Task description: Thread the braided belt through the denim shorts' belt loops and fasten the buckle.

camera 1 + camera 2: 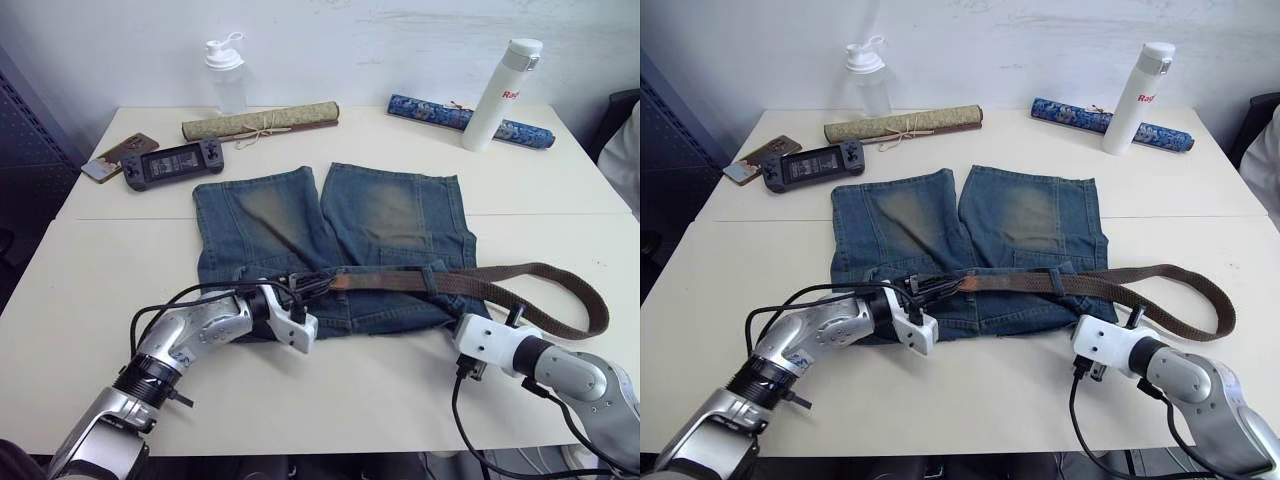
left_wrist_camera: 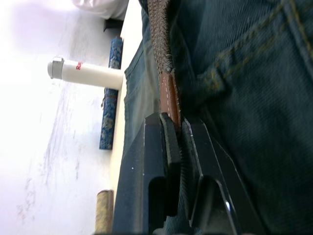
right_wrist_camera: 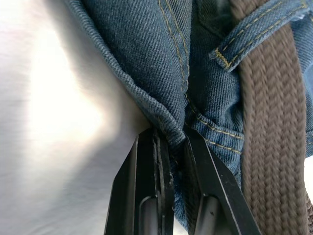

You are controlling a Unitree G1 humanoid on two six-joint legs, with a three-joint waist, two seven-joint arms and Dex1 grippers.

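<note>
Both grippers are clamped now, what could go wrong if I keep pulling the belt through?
The left gripper pinches only the thin leather tip of the braided belt, so it may slip out. The right gripper grips just the waistband edge of the denim shorts; the cloth could bunch or drag.

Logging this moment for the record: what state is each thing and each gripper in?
braided belt: through a loop, unfastened, tail looped on table.
denim shorts: flat on table.
left gripper: shut on the belt's leather end.
right gripper: shut on the shorts' edge.
white bottle: upright, capped.
</note>
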